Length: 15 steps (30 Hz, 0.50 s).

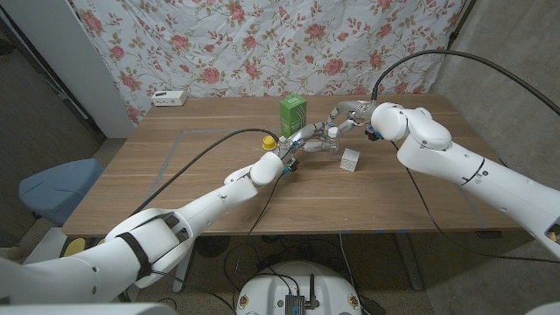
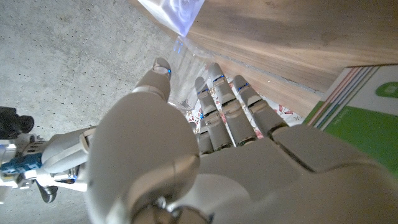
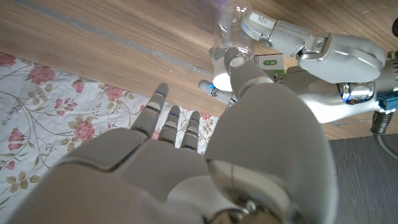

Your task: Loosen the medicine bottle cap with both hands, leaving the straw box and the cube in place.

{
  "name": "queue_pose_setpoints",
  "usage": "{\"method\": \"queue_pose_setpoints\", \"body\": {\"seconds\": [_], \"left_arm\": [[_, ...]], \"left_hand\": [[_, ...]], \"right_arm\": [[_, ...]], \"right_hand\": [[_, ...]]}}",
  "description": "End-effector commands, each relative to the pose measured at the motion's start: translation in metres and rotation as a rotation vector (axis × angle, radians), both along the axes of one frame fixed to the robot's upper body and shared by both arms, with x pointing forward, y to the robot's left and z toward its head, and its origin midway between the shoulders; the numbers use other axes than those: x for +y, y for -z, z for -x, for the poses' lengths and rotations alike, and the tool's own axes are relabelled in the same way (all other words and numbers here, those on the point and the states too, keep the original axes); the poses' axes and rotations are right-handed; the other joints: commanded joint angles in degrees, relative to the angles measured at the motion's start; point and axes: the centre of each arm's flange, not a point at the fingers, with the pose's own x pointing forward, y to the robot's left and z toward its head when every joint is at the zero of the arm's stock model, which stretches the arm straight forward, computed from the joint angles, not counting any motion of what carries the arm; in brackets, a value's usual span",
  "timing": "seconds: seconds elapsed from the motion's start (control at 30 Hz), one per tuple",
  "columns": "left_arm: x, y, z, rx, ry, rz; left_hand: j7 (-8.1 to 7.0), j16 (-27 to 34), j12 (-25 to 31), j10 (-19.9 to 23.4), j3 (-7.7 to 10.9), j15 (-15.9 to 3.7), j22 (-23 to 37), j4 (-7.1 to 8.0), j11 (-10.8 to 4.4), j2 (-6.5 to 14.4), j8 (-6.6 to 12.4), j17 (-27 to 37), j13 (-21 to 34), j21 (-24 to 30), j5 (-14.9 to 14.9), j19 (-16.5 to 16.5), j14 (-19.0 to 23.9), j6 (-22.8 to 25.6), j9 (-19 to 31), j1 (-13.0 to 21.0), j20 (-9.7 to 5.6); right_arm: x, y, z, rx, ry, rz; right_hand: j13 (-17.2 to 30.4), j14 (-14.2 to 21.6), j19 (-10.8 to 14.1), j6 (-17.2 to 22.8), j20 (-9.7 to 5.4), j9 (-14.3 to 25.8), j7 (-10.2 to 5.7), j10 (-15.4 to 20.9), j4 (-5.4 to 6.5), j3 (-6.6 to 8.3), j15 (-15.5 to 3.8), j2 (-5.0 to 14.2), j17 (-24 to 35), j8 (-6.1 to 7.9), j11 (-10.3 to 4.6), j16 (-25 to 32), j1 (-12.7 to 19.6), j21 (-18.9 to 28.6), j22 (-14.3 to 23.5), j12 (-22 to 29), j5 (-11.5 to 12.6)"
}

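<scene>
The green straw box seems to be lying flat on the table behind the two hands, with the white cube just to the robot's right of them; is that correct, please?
Not quite: the green straw box stands upright, not flat, as the head view shows. The rest holds: it is behind the left hand and right hand, and the white cube sits to the robot's right of them.

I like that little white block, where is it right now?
In the head view the white cube sits on the table right of centre, just in front of the right hand, with the green straw box behind-left.
</scene>
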Motion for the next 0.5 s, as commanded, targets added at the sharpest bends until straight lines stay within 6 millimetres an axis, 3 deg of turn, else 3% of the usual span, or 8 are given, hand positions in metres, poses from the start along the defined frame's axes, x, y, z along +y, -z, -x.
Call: {"method": "queue_pose_setpoints", "body": {"seconds": [0.03, 0.27, 0.5], "left_arm": [[0.0003, 0.0006, -0.0003, -0.002, 0.0, 0.0], [0.0004, 0.0015, 0.0011, -0.003, -0.001, 0.002], [-0.0001, 0.0017, 0.0014, -0.004, 0.0, 0.002]], "left_hand": [[-0.45, 0.46, 0.33, 2.79, 0.69, -4.69, 0.15, -0.02, -2.24, 0.62, -0.04, 0.16, 0.16, 0.01, 0.49, 0.41, 0.4, 0.05, 0.17, 0.24, -0.38], [-0.54, 0.44, 0.32, 2.81, 0.79, -4.64, 0.15, -0.02, -2.31, 0.55, -0.04, 0.16, 0.16, 0.02, 0.48, 0.4, 0.42, 0.07, 0.17, 0.14, -0.41], [-0.61, 0.45, 0.25, 2.66, 0.93, -4.63, 0.15, -0.02, -2.2, 0.53, -0.07, 0.16, 0.16, 0.02, 0.48, 0.35, 0.48, -0.01, 0.17, 0.06, -0.39]], "right_arm": [[0.001, -0.0004, 0.0027, 0.024, -0.002, -0.001], [0.0007, -0.0006, 0.0053, 0.035, -0.01, -0.007], [0.0004, -0.0011, 0.0059, 0.051, -0.01, -0.005]], "right_hand": [[0.25, -0.39, -0.27, -1.23, 0.32, -0.1, 0.34, -0.44, 0.0, -0.62, 0.58, -1.49, 0.11, -0.64, 0.74, -0.27, -0.44, -0.34, 0.2, -0.14, -0.32], [0.27, -0.77, -0.55, -3.69, 0.63, -0.48, 0.64, -1.34, 0.22, -1.03, 1.26, -3.07, 0.17, -1.94, 1.44, -0.49, -1.1, -0.39, 0.21, -0.28, -0.31], [0.31, -1.54, -1.21, -6.44, 1.02, -0.87, 2.32, -2.61, 0.94, -1.49, 2.19, -4.1, 0.39, -3.4, 3.06, -0.66, -2.78, -0.51, 0.22, -0.42, -0.33]]}}
